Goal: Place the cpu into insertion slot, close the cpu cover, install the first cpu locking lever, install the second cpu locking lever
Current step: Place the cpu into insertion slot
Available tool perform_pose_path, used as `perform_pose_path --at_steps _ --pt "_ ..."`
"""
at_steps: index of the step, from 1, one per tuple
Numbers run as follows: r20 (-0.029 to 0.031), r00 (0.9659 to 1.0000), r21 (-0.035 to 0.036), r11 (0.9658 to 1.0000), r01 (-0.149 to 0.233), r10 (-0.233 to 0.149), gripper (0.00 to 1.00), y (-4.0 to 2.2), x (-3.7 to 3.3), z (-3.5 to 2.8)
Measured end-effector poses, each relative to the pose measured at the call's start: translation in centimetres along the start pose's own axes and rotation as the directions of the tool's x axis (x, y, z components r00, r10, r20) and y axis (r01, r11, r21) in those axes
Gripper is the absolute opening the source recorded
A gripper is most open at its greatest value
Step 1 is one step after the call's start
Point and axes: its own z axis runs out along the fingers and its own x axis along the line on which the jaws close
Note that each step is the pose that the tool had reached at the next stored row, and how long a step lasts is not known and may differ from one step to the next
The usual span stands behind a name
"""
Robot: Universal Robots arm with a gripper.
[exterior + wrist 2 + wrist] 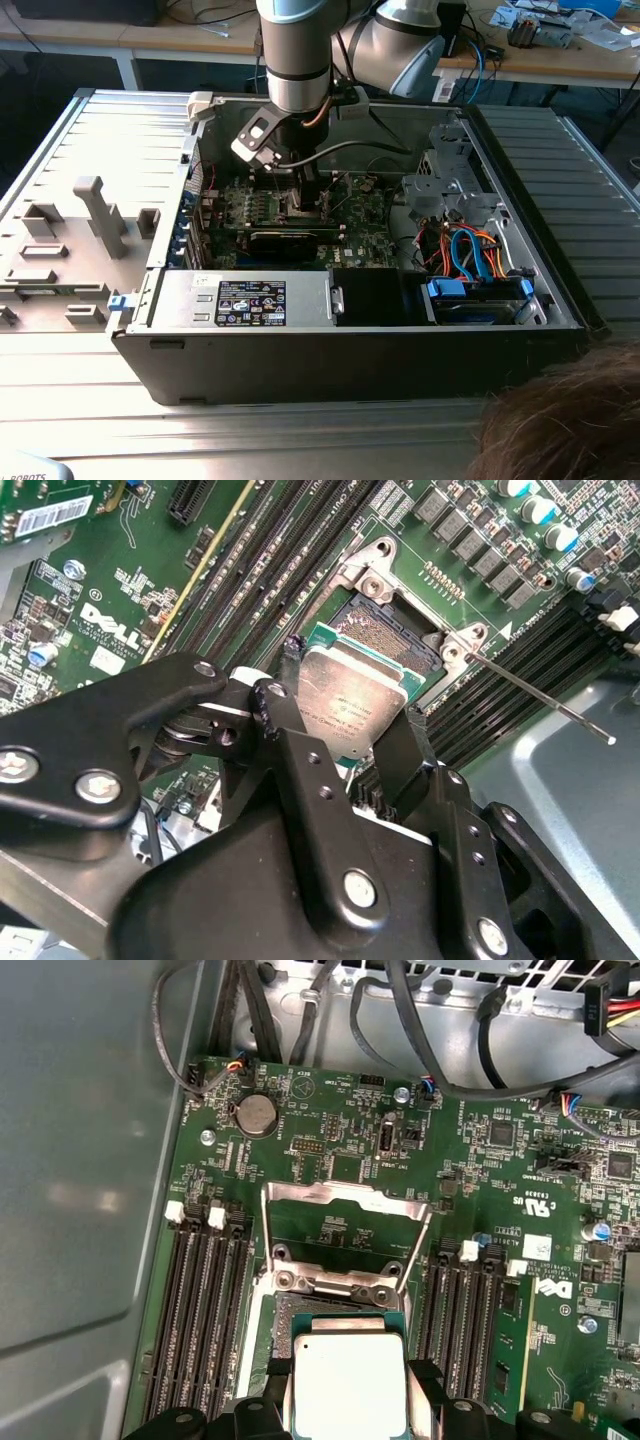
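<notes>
My gripper is shut on the cpu, a flat silvery-tan square with a green edge, one black finger on each of two opposite sides. The cpu hangs tilted over the near part of the insertion slot, whose dark pin field still shows beyond it; whether they touch I cannot tell. In the first wrist view the cpu sits between the fingers, and the cpu cover lies swung open past the slot. A thin locking lever sticks out sideways. In the exterior view the gripper reaches down into the case.
Black memory slots flank the socket on both sides. Cables run along the case wall. The open computer case holds a drive cage and blue-orange wiring. Grey fixtures stand at the exterior view's left; a person's hair shows bottom right.
</notes>
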Motion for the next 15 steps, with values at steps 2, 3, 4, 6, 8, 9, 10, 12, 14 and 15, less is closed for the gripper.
perform_pose_path --at_steps 2,3,4,6,8,9,10,12,14,15 --pt "0.0001 1.0000 0.0000 1.0000 -0.002 0.002 0.54 0.00 0.00 0.00" --pt "0.0003 1.0000 -0.0001 1.0000 -0.003 0.003 0.54 0.00 0.00 0.01" --pt "0.0004 1.0000 0.0000 1.0000 -0.005 0.005 0.54 0.00 0.00 0.01" --pt "0.0006 1.0000 -0.0001 1.0000 -0.008 0.008 0.54 0.00 0.00 0.02" --pt "0.0009 0.9999 -0.0002 0.9999 -0.010 0.010 0.54 -0.01 0.00 0.03" --pt "0.0010 0.9999 -0.0002 0.9999 -0.011 0.011 0.54 0.00 0.00 0.04" --pt "0.0010 0.9999 -0.0003 0.9999 -0.012 0.012 0.54 -0.01 0.00 0.05" --pt "0.0013 0.9999 -0.0003 0.9999 -0.015 0.015 0.54 -0.01 0.00 0.05" --pt "0.0014 0.9998 -0.0003 0.9998 -0.018 0.018 0.54 -0.01 0.00 0.06" --pt "0.0015 0.9998 -0.0004 0.9998 -0.019 0.019 0.54 -0.01 0.00 0.07"
